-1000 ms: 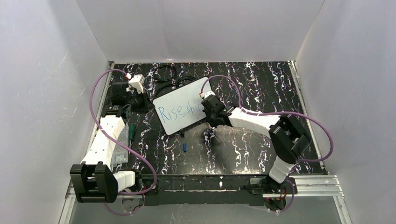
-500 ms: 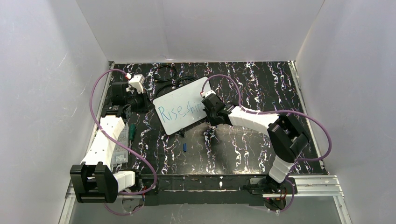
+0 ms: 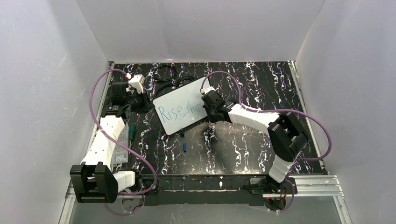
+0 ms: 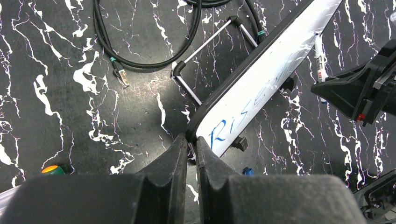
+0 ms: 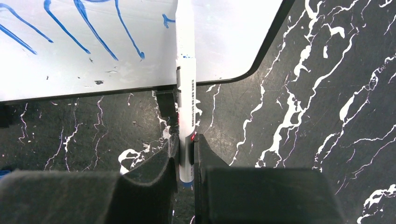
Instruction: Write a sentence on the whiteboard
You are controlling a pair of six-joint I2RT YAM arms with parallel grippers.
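Right wrist: right end effector (image 5: 186, 142) pinching white marker (image 5: 185, 70) over whiteboard (image 5: 224, 37), right of blue sentence (image 5: 93, 32). Left end effector (image 4: 191, 148) pinches whiteboard corner. Advised: light, even strokes.

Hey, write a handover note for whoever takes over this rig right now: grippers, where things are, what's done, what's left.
Left gripper: shut on a corner of the small white dark-edged whiteboard.
Right gripper: shut on the white marker pen, which reaches onto the board just past the last blue strokes.
Done: blue handwritten lettering reads roughly "Rise shin"; its end is hidden by the gripper.
Left: finish writing it.
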